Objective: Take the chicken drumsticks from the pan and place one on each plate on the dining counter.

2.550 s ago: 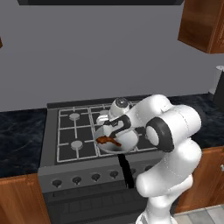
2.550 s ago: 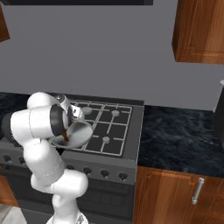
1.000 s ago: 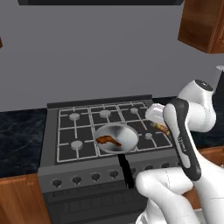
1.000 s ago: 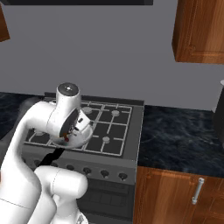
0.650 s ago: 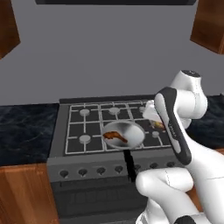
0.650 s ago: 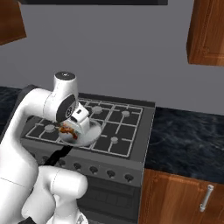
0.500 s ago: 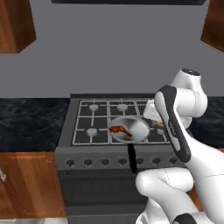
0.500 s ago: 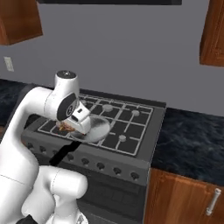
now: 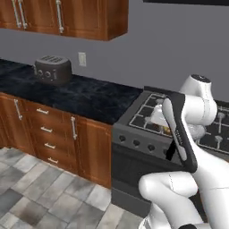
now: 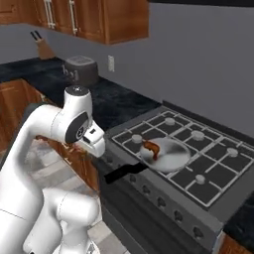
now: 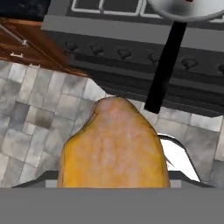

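Drumstick number one, golden-tan, sits clamped in my gripper; next I judge it needs carrying to a plate, leaving the dark drumstick in the pan mid-frame.

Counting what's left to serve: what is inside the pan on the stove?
In the pan lies one dark reddish-brown drumstick near its left rim; the rest of the pan floor is bare. The golden-tan drumstick is in the hand.

Golden drumstick apparently gripped; brown drumstick in pan.
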